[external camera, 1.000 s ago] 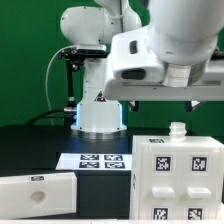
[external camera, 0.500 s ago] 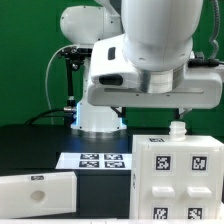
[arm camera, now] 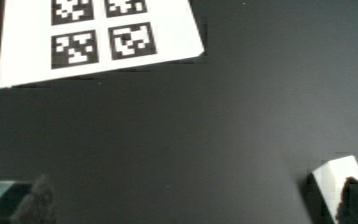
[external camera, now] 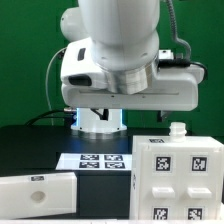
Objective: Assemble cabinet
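Note:
The cabinet box (external camera: 178, 180), matte white with black-and-white tags on its face and a small knob on top, stands at the exterior view's lower right. A white slab panel (external camera: 36, 192) with a round dimple lies at the lower left. My gripper (external camera: 134, 112) hangs high above the table between them, over the marker board. In the wrist view the gripper (arm camera: 179, 205) is open wide with only bare black table between its fingertips (arm camera: 16, 202). A white corner (arm camera: 339, 167) shows beside one fingertip; I cannot tell which part it belongs to.
The marker board (external camera: 96, 160) lies flat on the black table in front of the arm's base (external camera: 98, 120), and shows again as the marker board (arm camera: 96, 38) in the wrist view. A green wall stands behind.
The hand has swung toward the exterior view's left and now fills the middle of the picture. The jaws stay open. The cabinet box and the panel have not moved.

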Available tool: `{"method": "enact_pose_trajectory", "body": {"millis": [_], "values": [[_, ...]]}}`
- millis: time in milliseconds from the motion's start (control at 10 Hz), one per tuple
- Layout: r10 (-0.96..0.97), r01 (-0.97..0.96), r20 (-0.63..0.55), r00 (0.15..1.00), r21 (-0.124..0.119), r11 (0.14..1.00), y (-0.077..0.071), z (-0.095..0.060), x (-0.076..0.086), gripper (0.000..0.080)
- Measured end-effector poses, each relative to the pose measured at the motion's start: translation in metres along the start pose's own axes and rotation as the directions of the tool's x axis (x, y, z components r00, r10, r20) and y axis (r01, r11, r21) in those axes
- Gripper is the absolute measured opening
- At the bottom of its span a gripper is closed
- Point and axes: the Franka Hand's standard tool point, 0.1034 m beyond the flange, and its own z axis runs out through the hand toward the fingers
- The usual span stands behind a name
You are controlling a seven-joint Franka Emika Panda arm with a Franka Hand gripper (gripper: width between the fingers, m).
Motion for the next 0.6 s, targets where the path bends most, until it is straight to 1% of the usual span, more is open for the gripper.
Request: {"method": "enact_pose_trajectory", "body": {"millis": [100, 200, 300, 400, 500, 600], "values": [[-0.013, 0.013, 0.003, 1.000, -0.012, 1.000, -0.004, 0.003, 0.000, 0.0797], [-0.002, 0.002, 0.003, 1.000, -0.010, 1.000, 0.001, 0.003, 0.001, 0.0797], [-0.001, 0.001, 0.003, 1.000, -0.009, 1.000, 0.002, 0.003, 0.001, 0.0797], [0.013, -0.013, 0.006, 1.000, 0.010, 1.000, 0.008, 0.001, 0.001, 0.0797], [0.061, -0.061, 0.004, 0.998, 0.061, 0.996, 0.028, -0.005, 0.004, 0.0797], [0.120, -0.121, 0.021, 0.993, 0.099, 0.988, 0.042, -0.009, 0.004, 0.0797]]}}
